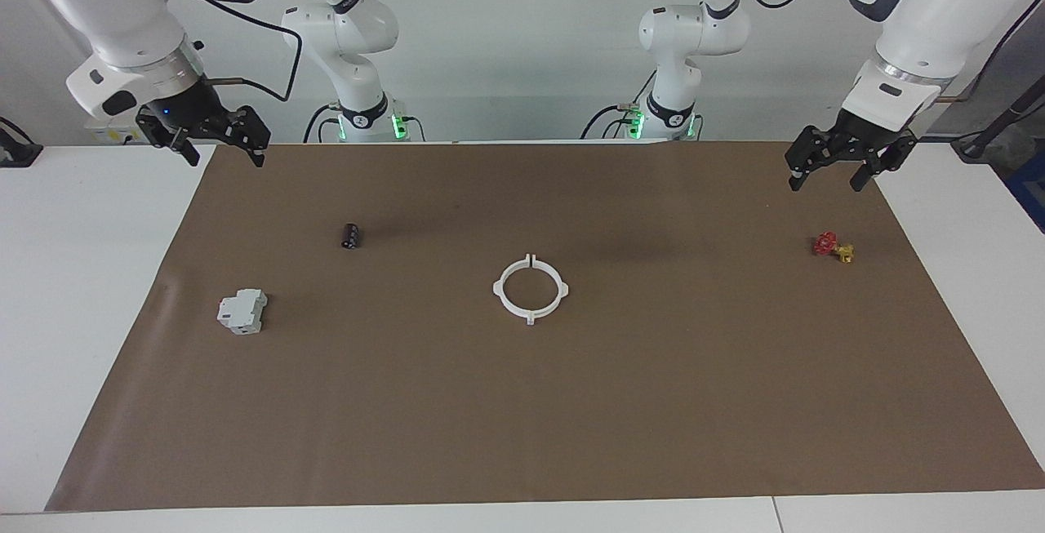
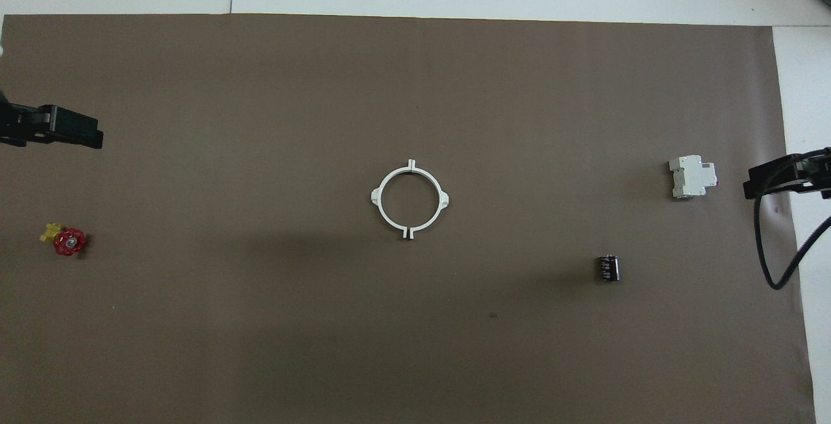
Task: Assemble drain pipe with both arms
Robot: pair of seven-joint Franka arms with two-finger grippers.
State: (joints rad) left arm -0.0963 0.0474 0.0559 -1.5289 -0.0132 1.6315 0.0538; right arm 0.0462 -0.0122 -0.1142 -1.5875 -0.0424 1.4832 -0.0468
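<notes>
The drain pipe lies near the middle of the brown mat as two white half-rings set end to end, forming one ring. One half [image 1: 499,289] [image 2: 445,201] is toward the right arm's end and the other half [image 1: 563,288] [image 2: 374,197] toward the left arm's end. Their paired tabs meet at the seams nearest to and farthest from the robots. My left gripper [image 1: 829,178] hangs open and empty in the air over the mat's side at its own end. My right gripper [image 1: 223,156] hangs open and empty over the mat's side at its end. Both arms wait, well away from the ring.
A boxy grey-white block [image 1: 242,311] [image 2: 692,177] and a small black cylinder [image 1: 351,236] [image 2: 608,267] lie toward the right arm's end. A small red-and-yellow valve [image 1: 831,246] [image 2: 67,240] lies toward the left arm's end. The brown mat [image 1: 522,419] covers the white table.
</notes>
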